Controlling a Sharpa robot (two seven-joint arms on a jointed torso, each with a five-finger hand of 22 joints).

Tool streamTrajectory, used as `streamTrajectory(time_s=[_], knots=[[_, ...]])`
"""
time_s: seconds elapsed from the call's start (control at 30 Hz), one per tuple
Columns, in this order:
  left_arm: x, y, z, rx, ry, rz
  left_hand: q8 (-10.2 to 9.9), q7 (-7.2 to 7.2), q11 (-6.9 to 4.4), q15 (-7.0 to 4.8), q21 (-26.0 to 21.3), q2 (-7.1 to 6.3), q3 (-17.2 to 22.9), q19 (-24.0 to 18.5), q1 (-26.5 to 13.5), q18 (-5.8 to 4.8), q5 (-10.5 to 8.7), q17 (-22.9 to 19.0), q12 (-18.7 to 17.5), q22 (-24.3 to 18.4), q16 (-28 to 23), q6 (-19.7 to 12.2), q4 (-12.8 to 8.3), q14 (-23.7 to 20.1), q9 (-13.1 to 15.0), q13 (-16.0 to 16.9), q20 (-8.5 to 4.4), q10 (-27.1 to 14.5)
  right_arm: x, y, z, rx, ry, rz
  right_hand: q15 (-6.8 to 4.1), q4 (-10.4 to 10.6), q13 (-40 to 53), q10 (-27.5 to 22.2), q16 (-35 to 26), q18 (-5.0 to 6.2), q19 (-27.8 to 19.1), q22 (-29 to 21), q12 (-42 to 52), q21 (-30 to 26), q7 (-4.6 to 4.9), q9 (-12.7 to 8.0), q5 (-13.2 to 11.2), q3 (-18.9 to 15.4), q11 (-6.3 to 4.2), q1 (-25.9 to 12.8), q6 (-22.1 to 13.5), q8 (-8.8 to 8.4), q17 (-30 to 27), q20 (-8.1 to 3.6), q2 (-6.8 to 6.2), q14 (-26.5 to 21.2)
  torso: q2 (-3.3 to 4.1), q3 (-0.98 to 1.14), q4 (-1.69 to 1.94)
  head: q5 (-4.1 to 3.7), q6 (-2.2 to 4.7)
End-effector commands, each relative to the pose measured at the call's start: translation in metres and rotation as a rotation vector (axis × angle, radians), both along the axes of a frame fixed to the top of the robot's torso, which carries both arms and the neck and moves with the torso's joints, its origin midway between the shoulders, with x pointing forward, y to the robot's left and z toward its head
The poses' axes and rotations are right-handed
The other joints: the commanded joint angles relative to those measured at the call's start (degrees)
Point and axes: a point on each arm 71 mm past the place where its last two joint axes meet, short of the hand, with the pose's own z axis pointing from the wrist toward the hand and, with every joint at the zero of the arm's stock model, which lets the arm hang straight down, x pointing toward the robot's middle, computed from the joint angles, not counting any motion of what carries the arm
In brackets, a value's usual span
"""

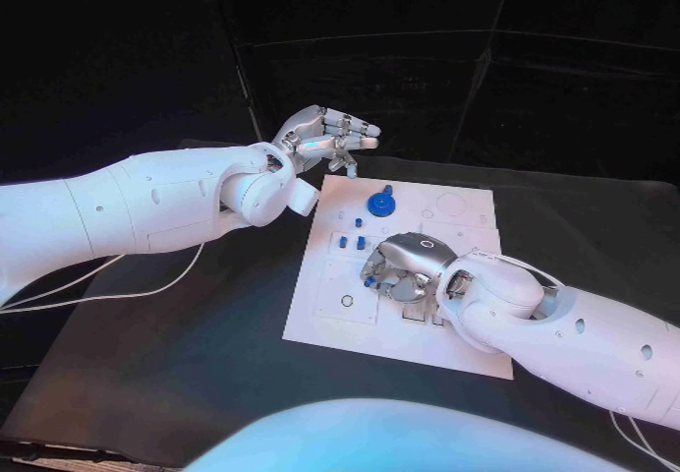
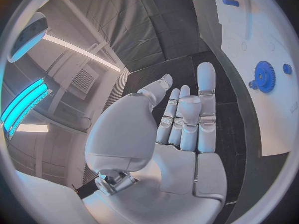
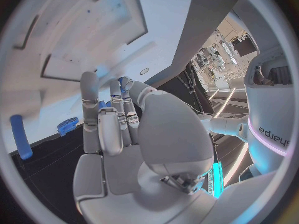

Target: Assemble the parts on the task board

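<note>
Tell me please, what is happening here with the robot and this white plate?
The robot is assembling small blue parts on the white task board. Its right hand is low over the middle of the board, fingers bent down among the small blue pieces; whether it holds one cannot be told. Its left hand is raised off the board's far left corner, fingers straight, holding nothing. A blue gear stands on the board between the two hands, untouched.

Task board (image 1: 468, 346) matt white; gear (image 1: 380, 204) glossy blue plastic.
</note>
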Motion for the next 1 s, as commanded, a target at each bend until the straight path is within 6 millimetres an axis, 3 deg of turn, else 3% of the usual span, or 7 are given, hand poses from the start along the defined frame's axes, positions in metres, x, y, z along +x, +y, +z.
streamTrajectory(time_s=[0.03,0.17,0.33,0.6,1.0], knots=[[0.0,-0.001,0.001,-0.008,0.001,-0.011,0.0,0.05,0.11,0.06,-0.2,0.18,-0.3,-0.1,0.5,0.73,-0.23,0.0,0.2,-0.1,0.3,-0.5,0.1,-0.1,0.0,0.0,0.43,-0.5,-0.001,0.0,-0.004,-0.039,0.015,0.007,-0.1,0.3,-0.1,-0.3,0.1,0.51,-0.6,-0.3,-0.6,-0.2,0.44,0.0,0.3,-0.1,0.43,-1.3,-0.3,-0.57,0.2,-0.01,-0.42,2.7,0.0,0.0,-0.04,0.05,0.02],[0.0,-0.001,0.001,-0.007,0.001,-0.009,0.0,0.05,0.12,0.07,-0.2,0.2,-0.3,-0.1,0.5,0.73,-0.22,0.0,0.2,-0.1,0.3,-0.5,0.1,-0.1,0.0,0.0,0.44,-0.6,-0.001,0.0,-0.004,-0.031,0.025,0.01,0.32,1.0,-0.3,-1.5,0.0,0.57,-1.0,-0.9,-1.5,-0.6,0.86,-0.2,1.6,-1.2,0.9,-3.3,-1.4,-1.24,-0.1,0.31,-1.68,2.6,-0.02,-0.02,-0.03,-0.01,0.0],[0.001,0.0,0.001,-0.006,0.003,-0.008,0.0,0.05,0.12,0.07,-0.2,0.2,-0.3,-0.1,0.5,0.73,-0.22,0.0,0.2,-0.1,0.3,-0.5,0.1,-0.1,0.0,0.0,0.44,-0.6,0.0,0.0,-0.002,-0.001,0.022,0.001,1.32,1.9,-0.5,-5.1,-0.6,0.69,-1.6,-2.2,-3.5,-1.6,1.95,-0.3,2.8,-3.6,2.22,-5.5,-5.1,-1.65,-1.0,1.22,-3.43,2.3,-0.01,0.01,-0.04,-0.03,0.03],[0.001,-0.001,0.001,-0.005,0.006,-0.011,0.0,0.05,0.14,0.09,-0.2,0.43,-0.3,0.0,0.7,0.74,-0.21,-0.1,0.3,-0.1,0.3,-0.5,0.1,-0.1,0.0,0.0,0.46,-0.8,0.0,-0.001,0.005,0.074,-0.025,-0.025,1.71,1.8,-0.3,-8.4,-0.7,0.81,-1.6,-2.6,-3.8,-2.1,1.99,-0.2,3.1,-6.2,2.63,-5.3,-8.2,-1.55,-1.4,1.75,-3.36,2.1,-0.06,0.05,-0.08,-0.21,0.22],[0.002,0.0,0.0,-0.005,0.007,-0.013,0.1,0.06,0.15,0.09,-0.2,0.54,-0.3,0.0,0.7,0.74,-0.2,-0.2,0.3,-0.1,0.3,-0.5,0.1,-0.1,0.0,0.0,0.47,-0.9,-0.008,-0.024,0.018,0.136,-0.047,-0.085,1.73,1.9,-0.2,-8.5,-0.9,0.82,-1.5,-2.7,-3.1,-2.1,2.08,0.0,3.7,-7.1,2.63,-5.2,-7.9,-1.22,-1.7,1.78,-2.97,2.1,-0.16,0.0,-0.09,-1.07,1.07]])
